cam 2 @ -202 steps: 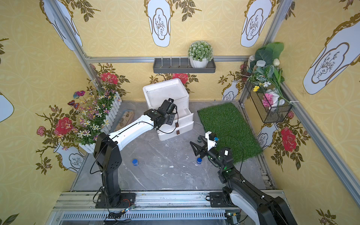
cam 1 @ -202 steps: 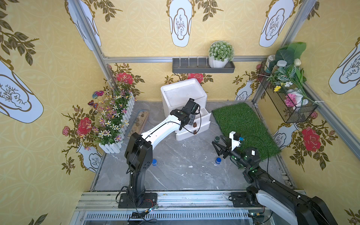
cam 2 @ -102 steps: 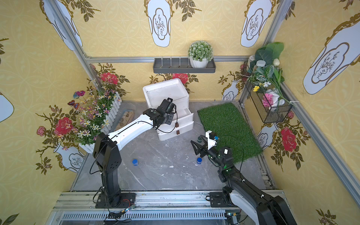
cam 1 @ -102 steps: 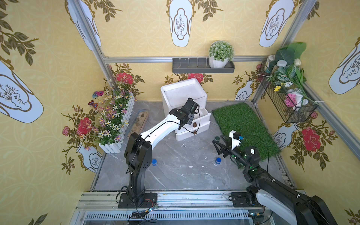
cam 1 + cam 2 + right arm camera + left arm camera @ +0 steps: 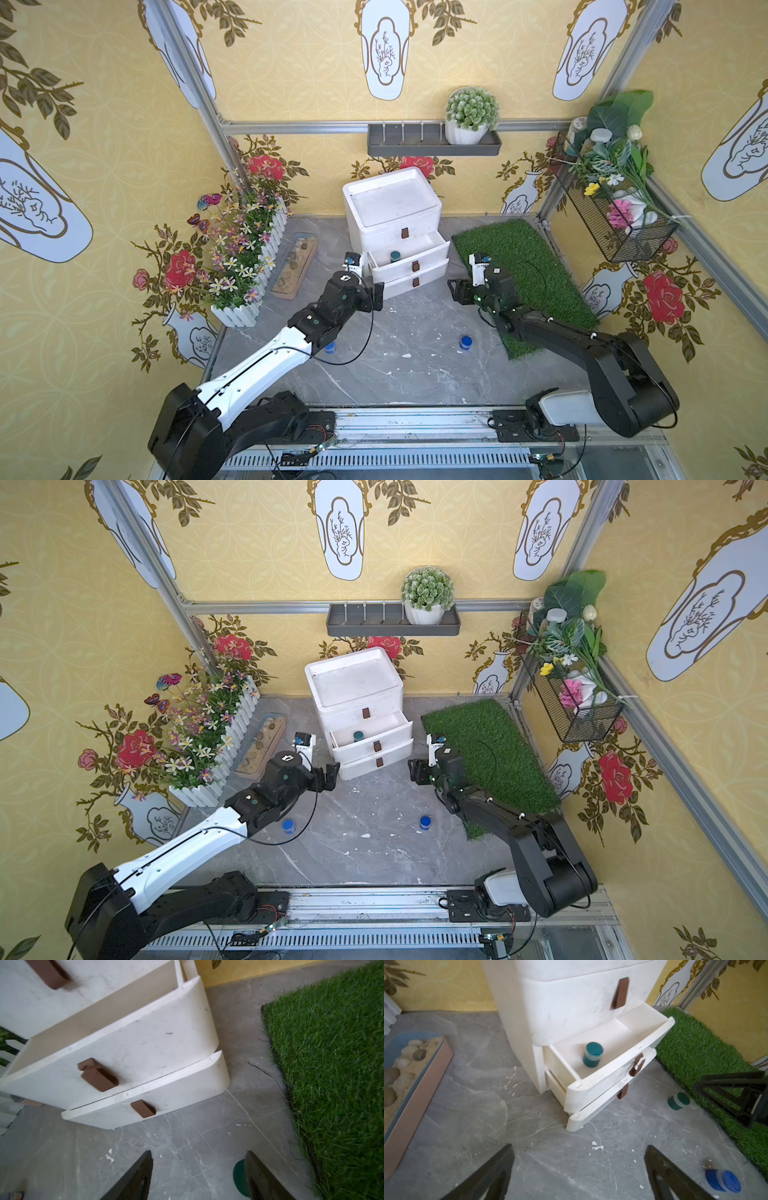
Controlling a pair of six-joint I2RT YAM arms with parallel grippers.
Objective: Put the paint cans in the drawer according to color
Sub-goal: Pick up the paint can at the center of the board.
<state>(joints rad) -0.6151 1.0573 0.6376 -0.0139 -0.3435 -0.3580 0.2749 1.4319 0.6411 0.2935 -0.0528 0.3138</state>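
The white chest's middle drawer stands pulled out, and one dark green paint can sits upright inside. My left gripper is open and empty, high over the floor in front of the chest's left corner. A second green can rests on the floor by the grass edge, partly hidden behind one finger of my open right gripper. Two blue cans stand on the floor nearer the front.
The bottom drawer is pulled out too and the top one is shut. A grass mat lies right of the chest. At the left, a fenced flower planter and a sand tray stand along the wall.
My left gripper opened, left the green can in the middle drawer and drew back high over the floor in front. The right gripper edged slightly toward the chest.
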